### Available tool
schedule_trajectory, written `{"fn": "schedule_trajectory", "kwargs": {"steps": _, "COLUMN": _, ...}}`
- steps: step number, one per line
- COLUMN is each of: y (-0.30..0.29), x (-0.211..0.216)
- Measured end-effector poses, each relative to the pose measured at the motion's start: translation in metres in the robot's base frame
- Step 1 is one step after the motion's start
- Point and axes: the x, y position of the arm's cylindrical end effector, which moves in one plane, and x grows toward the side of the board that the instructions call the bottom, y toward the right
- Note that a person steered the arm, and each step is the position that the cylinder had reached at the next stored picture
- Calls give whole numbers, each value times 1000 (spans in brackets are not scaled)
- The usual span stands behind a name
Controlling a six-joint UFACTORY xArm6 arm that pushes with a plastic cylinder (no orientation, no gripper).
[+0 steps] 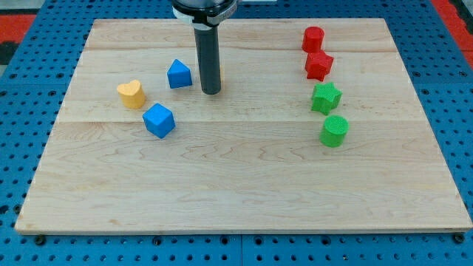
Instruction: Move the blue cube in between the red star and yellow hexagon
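The blue cube [159, 120] lies left of the board's middle. My tip [211, 91] rests on the board up and to the right of it, apart from it. A yellow block [220, 74], probably the yellow hexagon, shows only as a thin sliver behind the rod's right side. The red star [319, 65] lies far to the right, near the view's top.
A blue house-shaped block [179, 74] sits just left of the rod. A yellow heart [131, 94] lies left of the blue cube. A red cylinder [313, 38], a green star [325, 97] and a green cylinder [334, 131] stand in a column with the red star. The wooden board [244, 185] lies on a blue pegboard.
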Motion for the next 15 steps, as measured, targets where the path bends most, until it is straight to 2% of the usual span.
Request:
{"fn": "schedule_trajectory", "kwargs": {"steps": 1, "y": -10, "x": 15}}
{"fn": "schedule_trajectory", "kwargs": {"steps": 3, "y": -108, "x": 39}}
{"fn": "schedule_trajectory", "kwargs": {"steps": 4, "y": -145, "x": 34}}
{"fn": "schedule_trajectory", "kwargs": {"steps": 6, "y": -174, "x": 13}}
{"fn": "schedule_trajectory", "kwargs": {"steps": 7, "y": -222, "x": 7}}
{"fn": "schedule_trajectory", "kwargs": {"steps": 11, "y": -126, "x": 1}}
{"fn": "schedule_trajectory", "kwargs": {"steps": 12, "y": -140, "x": 8}}
{"fn": "schedule_trajectory", "kwargs": {"steps": 13, "y": -163, "x": 36}}
{"fn": "schedule_trajectory", "kwargs": {"steps": 14, "y": -153, "x": 87}}
{"fn": "schedule_trajectory", "kwargs": {"steps": 15, "y": -108, "x": 90}}
